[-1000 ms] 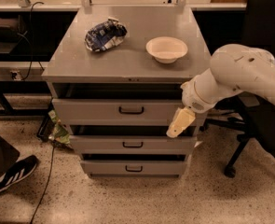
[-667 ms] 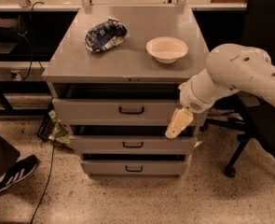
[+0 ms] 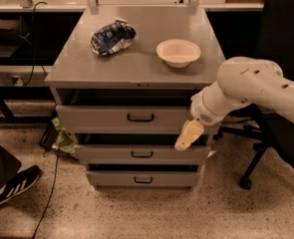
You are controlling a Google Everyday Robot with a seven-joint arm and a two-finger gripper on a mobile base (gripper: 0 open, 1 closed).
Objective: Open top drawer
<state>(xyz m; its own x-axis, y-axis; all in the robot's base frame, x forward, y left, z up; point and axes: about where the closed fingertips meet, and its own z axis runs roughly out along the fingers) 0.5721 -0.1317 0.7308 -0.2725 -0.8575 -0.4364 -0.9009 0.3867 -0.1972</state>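
Observation:
The top drawer (image 3: 101, 118) is the widest of three grey metal drawers in a grey cabinet, with a small dark bar handle (image 3: 140, 117) at its centre. It stands pulled out a little, with a dark gap above its front. My gripper (image 3: 188, 135) hangs at the end of the white arm (image 3: 251, 86), in front of the right end of the top drawer, reaching down over the middle drawer's top edge. It sits about a hand's width right of the handle and holds nothing.
The middle drawer (image 3: 142, 154) and bottom drawer (image 3: 143, 179) sit below. On the cabinet top lie a crumpled blue chip bag (image 3: 111, 37) and a white bowl (image 3: 178, 52). A black office chair (image 3: 281, 108) stands right. A shoe (image 3: 12, 185) and cable lie left on the floor.
My gripper and arm have shifted slightly left towards the drawer's centre. The drawers look unchanged.

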